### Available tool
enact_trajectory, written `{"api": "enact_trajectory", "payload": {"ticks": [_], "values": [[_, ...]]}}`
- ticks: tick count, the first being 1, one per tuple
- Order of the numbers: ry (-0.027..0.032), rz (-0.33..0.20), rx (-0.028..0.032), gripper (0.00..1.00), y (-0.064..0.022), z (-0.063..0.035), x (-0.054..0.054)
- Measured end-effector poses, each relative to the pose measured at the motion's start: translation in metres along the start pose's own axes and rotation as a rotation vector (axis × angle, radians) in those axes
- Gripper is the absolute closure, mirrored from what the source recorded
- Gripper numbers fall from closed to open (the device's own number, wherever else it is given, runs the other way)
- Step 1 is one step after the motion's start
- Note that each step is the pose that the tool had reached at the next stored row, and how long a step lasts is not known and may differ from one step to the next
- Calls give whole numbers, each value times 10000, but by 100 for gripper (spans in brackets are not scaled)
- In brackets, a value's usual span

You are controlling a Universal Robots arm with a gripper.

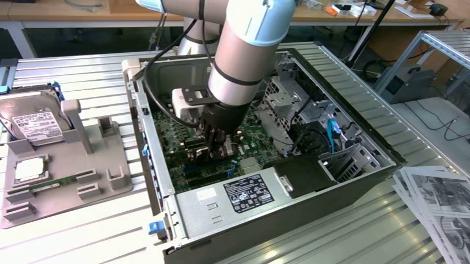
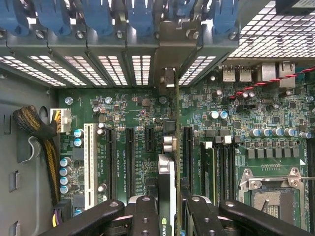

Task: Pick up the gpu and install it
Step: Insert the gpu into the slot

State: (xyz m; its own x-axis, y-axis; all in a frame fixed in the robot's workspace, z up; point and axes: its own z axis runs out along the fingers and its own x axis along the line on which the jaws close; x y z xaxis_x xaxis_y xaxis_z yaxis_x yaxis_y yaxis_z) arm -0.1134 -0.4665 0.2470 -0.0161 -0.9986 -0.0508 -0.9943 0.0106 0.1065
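Observation:
The gpu (image 2: pixel 167 169) is seen edge-on in the wrist view, a thin dark card standing upright over the green motherboard (image 2: pixel 142 113). It lies between two black expansion slots (image 2: pixel 130 162). Its silver bracket end (image 2: pixel 169 77) reaches the rear slot openings of the case. My gripper (image 2: pixel 170 216) is shut on the card, one black finger (image 2: pixel 145 216) on each side. In the exterior view the gripper (image 1: pixel 213 147) is low inside the open computer case (image 1: pixel 382 157), just above the board. Whether the card sits fully in a slot cannot be told.
A white slot (image 2: pixel 89 164) and a CPU socket (image 2: pixel 270 191) flank the card. Blue latches (image 2: pixel 140 17) line the rear openings. On the exterior view's left a grey fixture (image 1: pixel 74 165) carries a hard drive (image 1: pixel 33 124) and a memory stick (image 1: pixel 44 187). Papers (image 1: pixel 441 203) lie at the right.

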Motion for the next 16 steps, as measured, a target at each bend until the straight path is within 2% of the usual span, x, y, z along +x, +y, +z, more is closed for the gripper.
{"api": "enact_trajectory", "payload": {"ticks": [3,16], "values": [[2,2,-4,73,-4,51,3],[-4,0,2,73,-6,55,3]]}}
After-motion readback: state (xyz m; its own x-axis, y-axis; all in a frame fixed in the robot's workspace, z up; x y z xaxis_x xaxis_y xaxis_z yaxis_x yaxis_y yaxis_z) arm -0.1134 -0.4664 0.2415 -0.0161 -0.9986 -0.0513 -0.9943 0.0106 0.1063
